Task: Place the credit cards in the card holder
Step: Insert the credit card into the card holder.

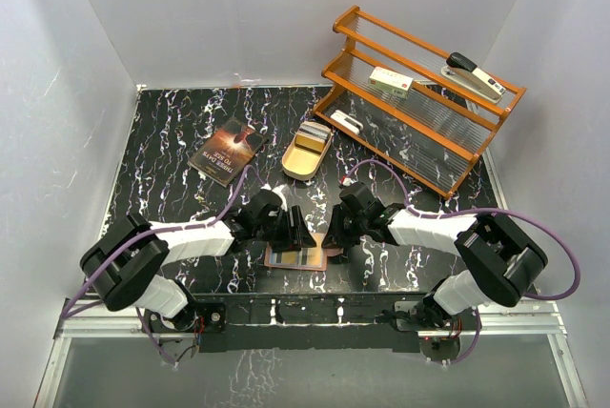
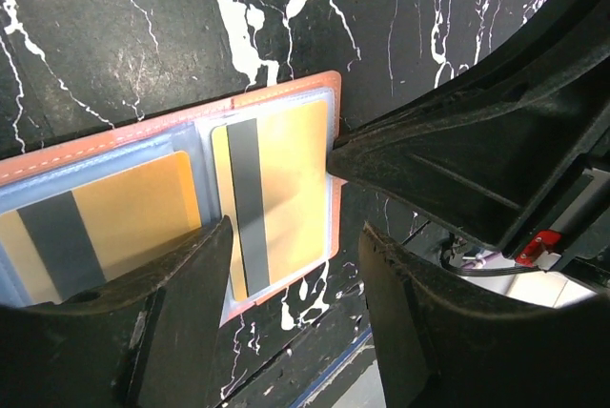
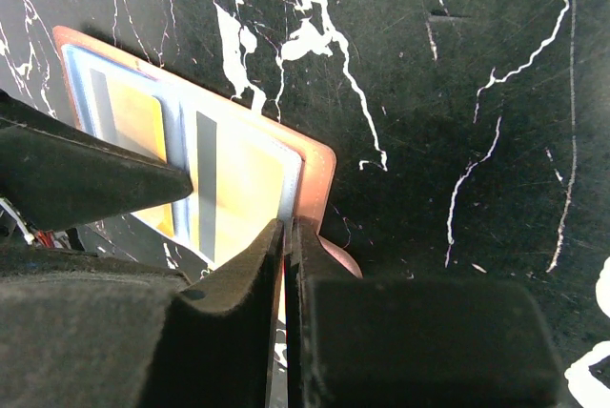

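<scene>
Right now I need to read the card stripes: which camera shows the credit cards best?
The left wrist view: two gold credit cards with dark stripes lie large in the open card holder. The right wrist view shows them partly covered; the top view, only a tiny patch.

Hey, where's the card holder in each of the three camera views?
Top: card holder low centre.
Left wrist: card holder centre-left, lying open.
Right wrist: card holder left of centre, lying open.
Shared landmark: the shut right gripper, its tip at the holder's edge.
</scene>
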Available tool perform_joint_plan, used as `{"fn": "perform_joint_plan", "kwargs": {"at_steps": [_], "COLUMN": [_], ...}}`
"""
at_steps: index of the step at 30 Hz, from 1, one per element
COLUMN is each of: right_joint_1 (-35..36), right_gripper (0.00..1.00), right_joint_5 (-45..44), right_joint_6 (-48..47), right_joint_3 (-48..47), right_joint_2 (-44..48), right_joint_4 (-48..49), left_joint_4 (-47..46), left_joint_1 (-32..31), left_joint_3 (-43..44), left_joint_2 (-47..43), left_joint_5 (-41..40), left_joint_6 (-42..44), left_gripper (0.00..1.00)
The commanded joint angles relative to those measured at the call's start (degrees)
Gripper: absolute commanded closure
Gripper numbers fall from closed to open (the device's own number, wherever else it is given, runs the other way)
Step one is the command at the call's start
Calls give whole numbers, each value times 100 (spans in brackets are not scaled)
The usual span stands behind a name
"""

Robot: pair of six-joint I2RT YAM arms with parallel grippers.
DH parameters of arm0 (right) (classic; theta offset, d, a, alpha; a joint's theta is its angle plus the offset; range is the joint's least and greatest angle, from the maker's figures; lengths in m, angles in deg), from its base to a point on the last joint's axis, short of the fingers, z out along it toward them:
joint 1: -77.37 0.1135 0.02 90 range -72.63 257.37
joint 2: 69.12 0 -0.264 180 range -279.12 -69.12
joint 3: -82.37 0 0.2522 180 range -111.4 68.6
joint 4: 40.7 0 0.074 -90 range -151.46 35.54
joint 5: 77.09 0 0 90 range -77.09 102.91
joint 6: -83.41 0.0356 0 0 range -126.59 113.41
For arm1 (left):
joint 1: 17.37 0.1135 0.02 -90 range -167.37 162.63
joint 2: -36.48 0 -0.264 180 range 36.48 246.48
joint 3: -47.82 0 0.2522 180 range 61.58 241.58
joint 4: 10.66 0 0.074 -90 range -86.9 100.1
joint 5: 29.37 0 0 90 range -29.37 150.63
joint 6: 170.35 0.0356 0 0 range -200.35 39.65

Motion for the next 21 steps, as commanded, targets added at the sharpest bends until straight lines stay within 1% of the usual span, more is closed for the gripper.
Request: {"fn": "perform_joint_plan", "kwargs": {"at_steps": [1, 7, 11, 13, 15, 18, 21], "right_joint_1": [41, 53, 46, 48, 47, 49, 58], "right_gripper": [95, 95, 93, 90, 88, 87, 85], "right_joint_5": [-106, -207, -457, -590, -663, -639, -571], "right_joint_6": [31, -66, -238, -282, -272, -220, -131], "right_joint_3": [106, 27, -238, -382, -480, -594, -726], "right_joint_2": [47, 30, 22, 100, 220, 416, 545], "right_joint_4": [21, 4, -336, -536, -699, -843, -942], "left_joint_4": [-290, -547, -337, -122, 283, 942, 1367], "left_joint_1": [-45, -55, -47, -55, -50, -38, 16], "left_joint_3": [194, 258, 275, 287, 378, 575, 706], "left_joint_2": [134, 261, 69, -104, -290, -515, -698], "left_joint_5": [110, 221, 49, -65, -280, -589, -762], "left_joint_6": [-26, -62, -48, -24, 47, 241, 393], "left_gripper": [46, 46, 46, 46, 44, 42, 40]}}
